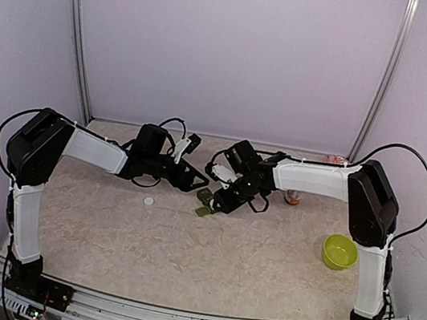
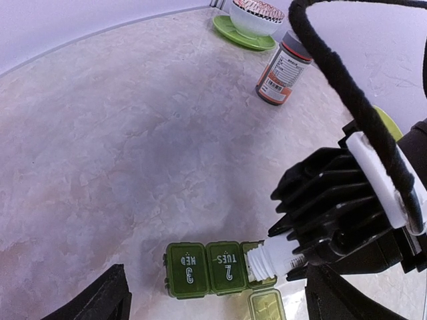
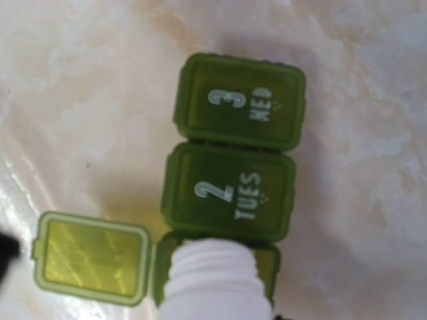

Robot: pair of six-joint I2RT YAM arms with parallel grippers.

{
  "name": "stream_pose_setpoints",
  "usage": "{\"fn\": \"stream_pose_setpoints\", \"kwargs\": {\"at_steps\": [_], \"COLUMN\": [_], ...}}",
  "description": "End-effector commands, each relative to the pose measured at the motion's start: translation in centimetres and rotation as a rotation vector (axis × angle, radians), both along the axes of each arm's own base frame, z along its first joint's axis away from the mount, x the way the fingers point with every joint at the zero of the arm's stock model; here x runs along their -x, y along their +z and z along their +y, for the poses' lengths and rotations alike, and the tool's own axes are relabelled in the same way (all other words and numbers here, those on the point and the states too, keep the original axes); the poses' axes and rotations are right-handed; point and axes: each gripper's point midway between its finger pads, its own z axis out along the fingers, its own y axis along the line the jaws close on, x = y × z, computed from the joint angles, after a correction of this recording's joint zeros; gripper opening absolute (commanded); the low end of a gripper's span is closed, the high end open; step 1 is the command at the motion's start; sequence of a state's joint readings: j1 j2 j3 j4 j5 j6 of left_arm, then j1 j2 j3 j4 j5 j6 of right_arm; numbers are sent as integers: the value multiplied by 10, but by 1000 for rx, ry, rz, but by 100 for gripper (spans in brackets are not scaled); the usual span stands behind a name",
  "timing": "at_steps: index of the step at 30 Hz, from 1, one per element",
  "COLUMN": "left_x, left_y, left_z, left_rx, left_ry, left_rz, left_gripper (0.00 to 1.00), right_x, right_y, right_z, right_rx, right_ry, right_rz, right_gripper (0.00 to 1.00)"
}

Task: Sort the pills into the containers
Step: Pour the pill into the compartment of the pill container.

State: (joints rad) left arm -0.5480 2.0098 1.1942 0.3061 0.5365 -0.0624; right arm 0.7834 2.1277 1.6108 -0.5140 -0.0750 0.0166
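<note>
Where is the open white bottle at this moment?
In the right wrist view the white bottle is at the bottom centre, its mouth over the open compartment of the green pill organizer, just beside the closed TUES lid.

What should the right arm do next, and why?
Probably tip the white bottle in the right end effector slightly further. Its open mouth sits over the one open compartment of the pill organizer, lid flipped aside, TUES and WED closed, and no pill is visible yet.
</note>
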Motion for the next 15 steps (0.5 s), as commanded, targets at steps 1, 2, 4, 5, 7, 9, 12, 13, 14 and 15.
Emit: {"fn": "stream_pose_setpoints", "kwargs": {"at_steps": [1,2,4,5,7,9,12,13,14,15], "left_x": [-4,-4,-4,-4,-4,-4,-4,-4,-4,-4], "left_y": [1,1,1,1,1,1,1,2,1,1], "left_z": [1,1,1,1,0,0,1,1,0,0], "left_rx": [10,10,10,10,10,10,10,11,10,10], "left_ry": [-1,-2,-2,-2,-2,-3,-2,-2,-2,-2], "left_rz": [-2,-2,-2,-1,-1,-2,-1,-3,-3,-2], "left_gripper": [88,88,88,88,88,88,88,88,88,88], "right_x": [3,2,2,3,3,3,5,6,6,6], "right_y": [25,26,27,28,29,30,28,28,29,29], "right_z": [4,3,3,2,2,2,2,3,3,3], "right_rx": [-47,-47,-50,-52,-59,-63,-66,-69,-72,-75], "right_ry": [6,4,4,4,6,9,14,16,17,20], "right_rz": [-37,-41,-47,-49,-54,-57,-53,-54,-56,-57], "right_gripper": [29,28,28,29,28,29,29,29,29,28]}}
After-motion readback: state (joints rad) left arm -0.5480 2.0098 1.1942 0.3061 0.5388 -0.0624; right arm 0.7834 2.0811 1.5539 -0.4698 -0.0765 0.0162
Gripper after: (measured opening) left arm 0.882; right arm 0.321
